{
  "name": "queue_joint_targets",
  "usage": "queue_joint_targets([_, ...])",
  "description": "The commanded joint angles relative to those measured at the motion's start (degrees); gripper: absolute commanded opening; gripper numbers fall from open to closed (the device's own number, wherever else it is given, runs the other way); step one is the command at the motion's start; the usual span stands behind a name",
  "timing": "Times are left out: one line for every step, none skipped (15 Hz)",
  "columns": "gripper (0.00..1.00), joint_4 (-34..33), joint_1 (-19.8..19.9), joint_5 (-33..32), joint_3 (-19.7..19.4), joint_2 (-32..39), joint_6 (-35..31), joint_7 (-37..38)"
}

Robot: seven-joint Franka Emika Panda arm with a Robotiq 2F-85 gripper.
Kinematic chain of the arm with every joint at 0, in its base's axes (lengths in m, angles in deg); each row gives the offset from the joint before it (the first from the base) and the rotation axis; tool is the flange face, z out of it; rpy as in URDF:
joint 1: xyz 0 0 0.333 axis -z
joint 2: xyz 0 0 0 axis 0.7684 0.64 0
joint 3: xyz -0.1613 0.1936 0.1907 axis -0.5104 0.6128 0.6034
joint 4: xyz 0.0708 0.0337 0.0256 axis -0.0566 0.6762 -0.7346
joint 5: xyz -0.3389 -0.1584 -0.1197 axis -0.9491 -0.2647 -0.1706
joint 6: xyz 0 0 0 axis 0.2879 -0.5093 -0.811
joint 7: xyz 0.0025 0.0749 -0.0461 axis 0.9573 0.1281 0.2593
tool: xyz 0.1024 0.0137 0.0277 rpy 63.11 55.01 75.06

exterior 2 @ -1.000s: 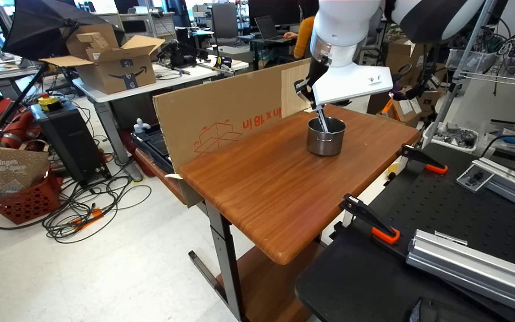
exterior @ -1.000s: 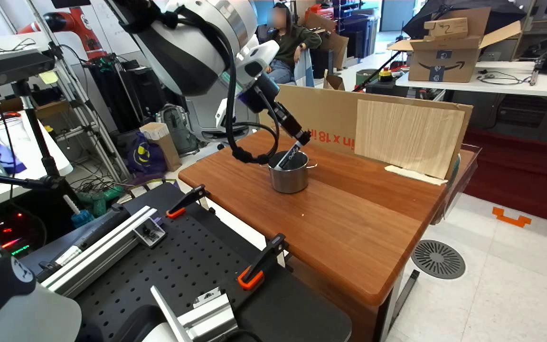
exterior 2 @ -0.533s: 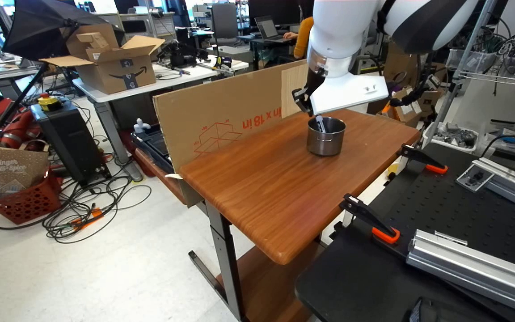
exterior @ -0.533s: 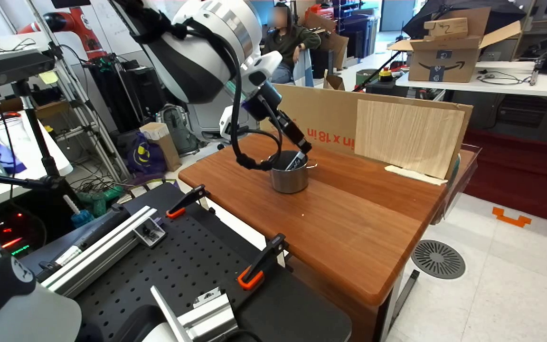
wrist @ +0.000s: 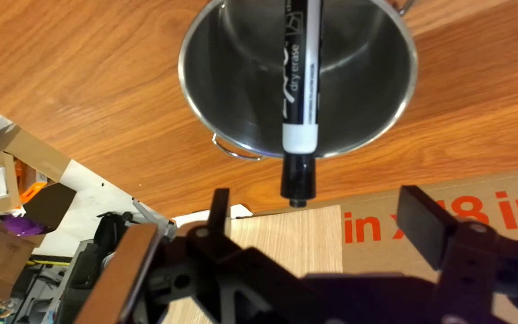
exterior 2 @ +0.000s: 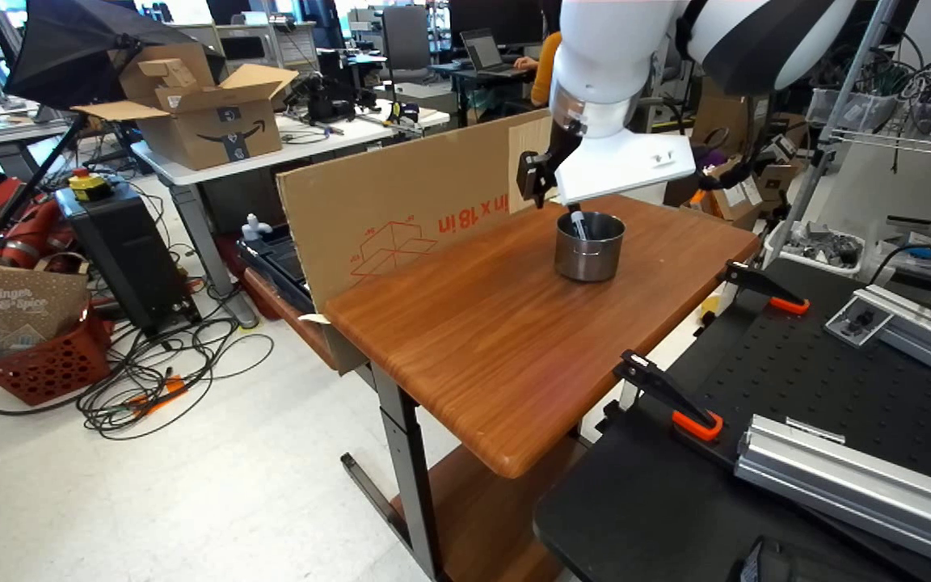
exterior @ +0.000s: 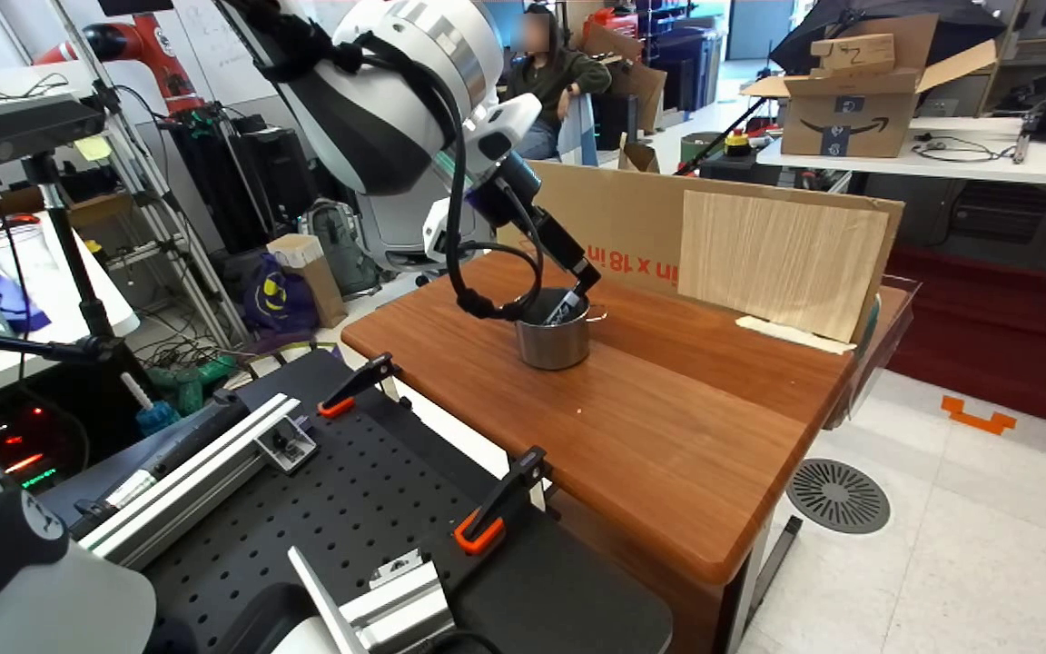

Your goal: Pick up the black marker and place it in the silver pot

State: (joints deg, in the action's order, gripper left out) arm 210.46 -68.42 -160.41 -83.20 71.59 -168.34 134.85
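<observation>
The silver pot (exterior: 553, 348) stands on the wooden table, visible in both exterior views. Tilted inside it is the black marker (wrist: 301, 85), its white band and black cap sticking up past the rim; its lower end runs out of the wrist view's top edge. My gripper (wrist: 316, 192) is open just above the pot, fingers (wrist: 425, 220) spread wide. The marker's cap lies between them in the wrist view, with a gap on either side. In an exterior view the spread gripper (exterior 2: 553, 194) shows over the pot (exterior 2: 587, 263), one finger partly behind the white plate.
A cardboard panel (exterior 2: 401, 210) stands along the table's back edge, with a light wood-grain sheet (exterior: 782, 263) on it. Two orange-and-black clamps (exterior: 500, 504) sit on the edge of the black perforated board (exterior: 350, 509). Loose cables hang from the arm.
The arm came down toward the pot and the marker sank deeper into it. The fingers then parted and let go of the marker, which now leans in the pot.
</observation>
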Motion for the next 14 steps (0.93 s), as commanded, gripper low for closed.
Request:
queue_joint_targets([1.0, 0.57, -0.1, -0.28, 0.04, -1.18, -0.43, 0.32])
queue_joint_targets([1.0, 0.88, -0.18, -0.66, 0.02, -1.86, -0.53, 0.73])
queue_joint_targets([1.0, 1.54, -0.28, -0.91, 0.06, -2.98, -0.66, 0.8])
queue_joint_targets([1.0, 2.05, -0.46, -1.35, 0.08, -4.06, -0.72, 1.07])
queue_joint_targets([1.0, 2.63, -0.76, -2.09, 0.08, -5.47, -0.78, 1.7])
queue_joint_targets([1.0, 3.13, -0.94, -2.36, 0.18, -6.69, -0.94, 1.83])
queue_joint_targets([1.0, 4.21, -0.97, -0.58, 0.48, -7.98, -0.67, 0.46])
queue_joint_targets([1.0, 5.05, -0.98, 0.67, 0.72, -8.8, -0.4, -1.44])
queue_joint_targets([1.0, 2.61, -0.84, 0.03, 0.71, -6.22, -0.24, -0.15])
queue_joint_targets([1.0, 3.53, -0.85, 0.05, 0.81, -7.17, -0.24, -0.28])
queue_joint_targets([1.0, 4.12, -0.85, 0.05, 0.81, -7.7, -0.24, -0.35])
queue_joint_targets([1.0, 4.35, -0.85, 0.05, 0.81, -7.85, -0.24, -0.38])
queue_joint_targets([1.0, 4.42, -0.85, 0.05, 0.81, -7.85, -0.24, -0.4])
queue_joint_targets([1.0, 4.43, -0.85, 0.05, 0.81, -7.85, -0.24, -0.4])
